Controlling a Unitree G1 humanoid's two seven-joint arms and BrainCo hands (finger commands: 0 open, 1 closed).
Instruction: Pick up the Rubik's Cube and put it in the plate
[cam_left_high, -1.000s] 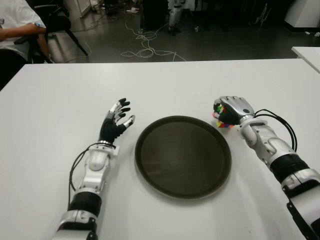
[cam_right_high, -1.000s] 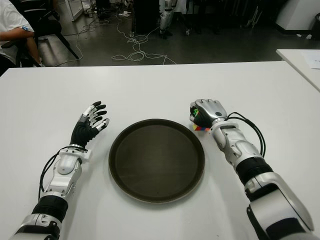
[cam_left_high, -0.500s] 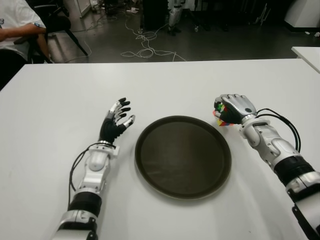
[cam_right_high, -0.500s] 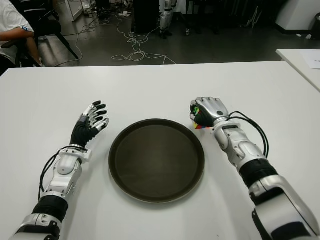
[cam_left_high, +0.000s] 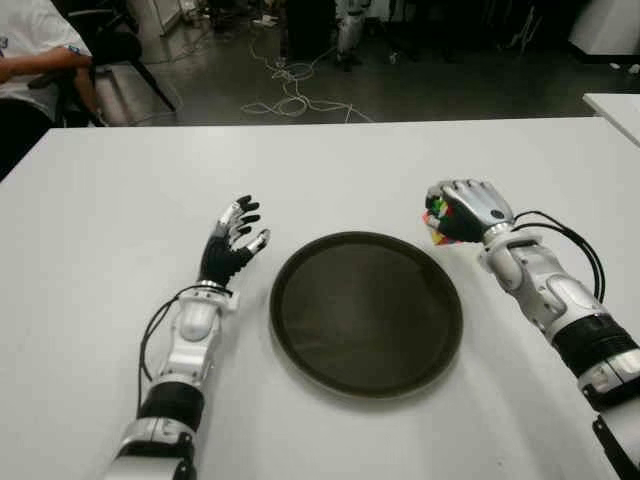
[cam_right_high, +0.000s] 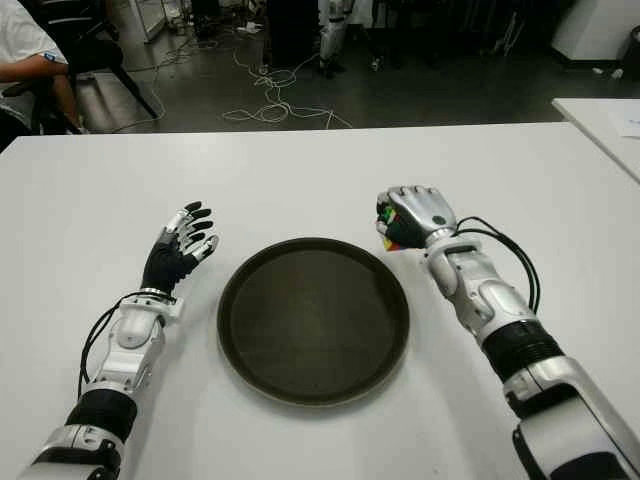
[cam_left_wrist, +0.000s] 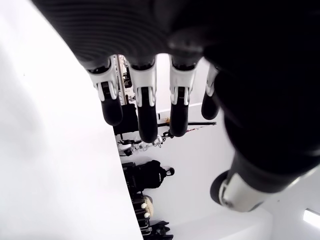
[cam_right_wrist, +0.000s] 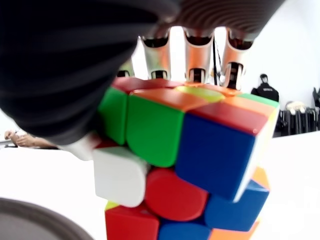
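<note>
Person (cam_left_high: 30, 50): seated on a chair at the far left, beyond the bench.
Bench (cam_left_high: 330, 170): white, flat top.
Left hand (cam_left_high: 232, 245): just left of the plate, palm raised, fingers (cam_left_wrist: 142, 107) spread and straight, holding nothing.
Plate (cam_left_high: 290, 330): dark, round, shallow rim, at the bench's middle between the two hands; nothing in it.
Rubik's Cube (cam_right_wrist: 185, 165): multicoloured, gripped in the right hand, just beyond the plate's far right rim, outside the plate.
Right hand (cam_left_high: 462, 210): fingers curled over the cube's top, thumb against its side, clamping it.
Cables (cam_left_high: 290, 90): loose on the floor behind the bench.
</note>
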